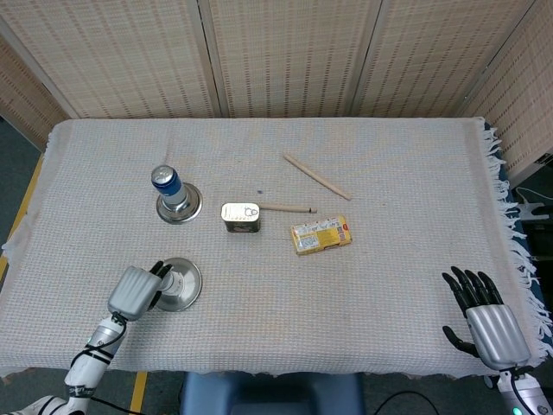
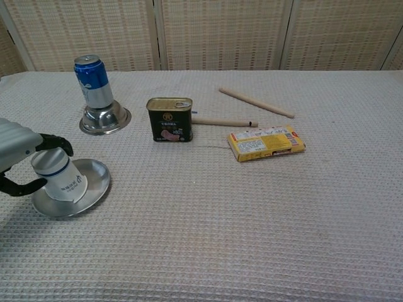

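My left hand (image 1: 134,290) (image 2: 14,146) grips a white paper cup with a blue band (image 2: 56,176), upside down and tilted on a round metal dish (image 1: 184,285) (image 2: 88,189) near the table's front left. Its fingers (image 2: 55,141) wrap around the cup's top. My right hand (image 1: 488,322) rests open at the front right corner, fingers spread, holding nothing; the chest view does not show it.
A blue can (image 1: 167,184) (image 2: 92,82) stands on an upturned metal bowl (image 2: 105,119) at the left. A dark tin (image 1: 241,216) (image 2: 170,119), two wooden sticks (image 1: 316,175) (image 2: 221,121) and a yellow box (image 1: 320,234) (image 2: 266,142) lie mid-table. The cloth's fringed edge (image 1: 510,225) runs along the right.
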{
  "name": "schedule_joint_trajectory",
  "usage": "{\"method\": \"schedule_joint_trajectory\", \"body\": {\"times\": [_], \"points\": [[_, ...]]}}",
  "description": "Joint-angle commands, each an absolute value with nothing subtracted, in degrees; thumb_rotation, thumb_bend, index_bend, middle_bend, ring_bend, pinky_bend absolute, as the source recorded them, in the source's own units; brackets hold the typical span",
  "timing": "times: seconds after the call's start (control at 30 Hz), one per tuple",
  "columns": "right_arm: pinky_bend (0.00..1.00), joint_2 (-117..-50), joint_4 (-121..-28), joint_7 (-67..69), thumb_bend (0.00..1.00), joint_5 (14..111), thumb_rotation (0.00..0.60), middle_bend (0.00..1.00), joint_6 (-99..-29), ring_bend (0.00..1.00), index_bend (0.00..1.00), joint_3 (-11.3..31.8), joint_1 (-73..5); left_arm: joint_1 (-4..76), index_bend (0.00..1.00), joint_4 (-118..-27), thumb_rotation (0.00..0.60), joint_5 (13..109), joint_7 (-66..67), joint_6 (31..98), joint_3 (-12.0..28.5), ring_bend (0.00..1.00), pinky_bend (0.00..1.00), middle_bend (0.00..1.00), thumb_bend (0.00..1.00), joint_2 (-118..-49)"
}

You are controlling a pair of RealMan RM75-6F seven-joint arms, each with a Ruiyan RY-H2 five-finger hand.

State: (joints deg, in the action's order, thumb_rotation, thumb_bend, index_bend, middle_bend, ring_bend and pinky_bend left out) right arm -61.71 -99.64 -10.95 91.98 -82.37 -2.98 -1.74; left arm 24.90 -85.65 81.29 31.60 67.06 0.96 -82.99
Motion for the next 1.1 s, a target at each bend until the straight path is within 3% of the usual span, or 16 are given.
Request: {"method": "schedule_joint_trajectory", "body": {"times": [0.03,0.27,0.63,1.1], "points": [[0.00,-61.68,-99.71,-10.99,0.17,91.88,0.559,0.00,-82.34,0.00,0.00,-2.91,-1.76,25.97,0.49,-89.65,0.600,83.54,23.64,63.83,-0.67,0.89,1.00,0.59,0.57,-80.04],[0.00,-61.74,-99.57,-11.15,0.17,91.54,0.558,0.00,-81.80,0.00,0.00,-2.85,-1.98,26.62,0.48,-89.09,0.600,85.62,21.31,63.83,-1.00,0.89,1.00,0.59,0.57,-79.36],[0.00,-61.50,-99.83,-11.07,0.17,91.66,0.557,0.00,-82.11,0.00,0.00,-2.91,-1.84,24.62,0.50,-84.82,0.600,79.45,36.75,68.52,2.22,0.89,1.00,0.60,0.57,-83.49],[0.00,-61.46,-100.03,-11.31,0.17,91.65,0.556,0.00,-82.25,0.00,0.00,-2.96,-1.71,25.72,0.50,-92.04,0.600,84.11,28.75,64.78,-1.51,0.89,1.00,0.61,0.58,-78.66]]}}
